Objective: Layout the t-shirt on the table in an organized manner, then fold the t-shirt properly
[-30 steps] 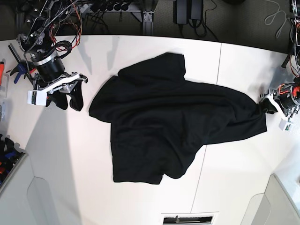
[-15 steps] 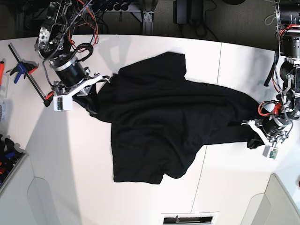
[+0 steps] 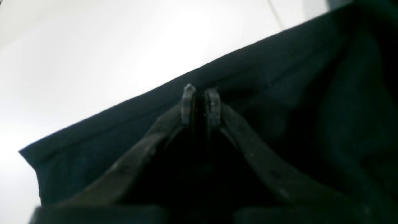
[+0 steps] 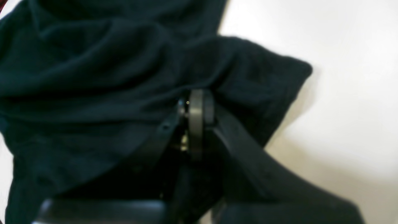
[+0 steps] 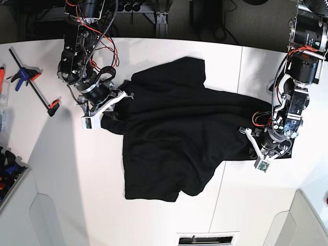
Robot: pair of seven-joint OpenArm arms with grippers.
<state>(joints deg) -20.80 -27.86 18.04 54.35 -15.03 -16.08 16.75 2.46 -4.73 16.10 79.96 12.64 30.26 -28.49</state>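
Note:
The black t-shirt lies crumpled on the white table, print hidden. My right gripper is at the shirt's left sleeve. In the right wrist view its fingers are shut on a bunched fold of the t-shirt. My left gripper is at the shirt's right side, with cloth lying on both sides of it. In the left wrist view its fingertips are pressed together on the t-shirt just behind a straight hem, with bare table beyond.
A long bar clamp and a blue clamp lie at the table's left edge. A bin of parts sits at the lower left. Cables and stands line the back edge. A slot is at the front edge.
Both arms have moved inward. The left gripper moved in over the shirt's right side and closed. The right gripper went down to the left sleeve and closed on it.

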